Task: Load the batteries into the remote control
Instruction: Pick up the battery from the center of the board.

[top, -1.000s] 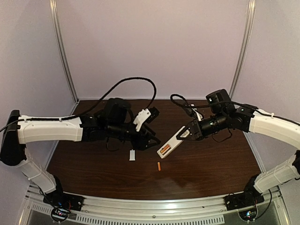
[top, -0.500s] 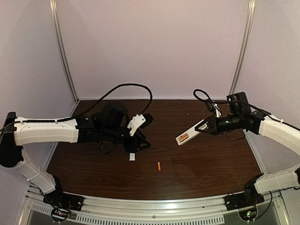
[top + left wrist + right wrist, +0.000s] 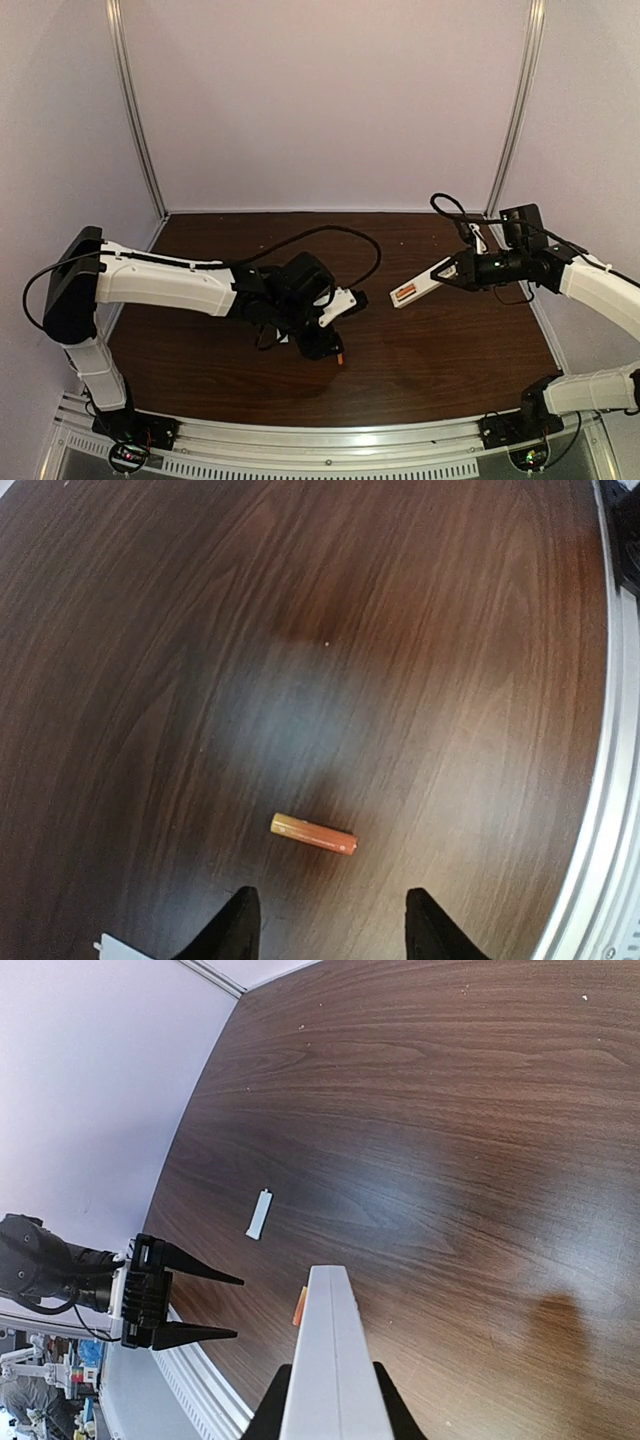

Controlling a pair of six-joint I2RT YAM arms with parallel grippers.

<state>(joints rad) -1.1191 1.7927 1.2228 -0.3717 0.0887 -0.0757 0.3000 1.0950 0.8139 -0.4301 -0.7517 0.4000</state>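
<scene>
Remote control point(image 3: 421, 283), one battery point(image 3: 404, 294) inside

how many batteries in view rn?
2. One battery lies loose on the table just ahead of the open left gripper; the other looks seated in the remote control held by the right gripper.

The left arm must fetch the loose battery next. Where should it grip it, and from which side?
Mid-length, from straight above: the battery lies flat on the table, so only its top and sides are free. Closing on its long sides probably holds best; the open left gripper would need turning first.
</scene>
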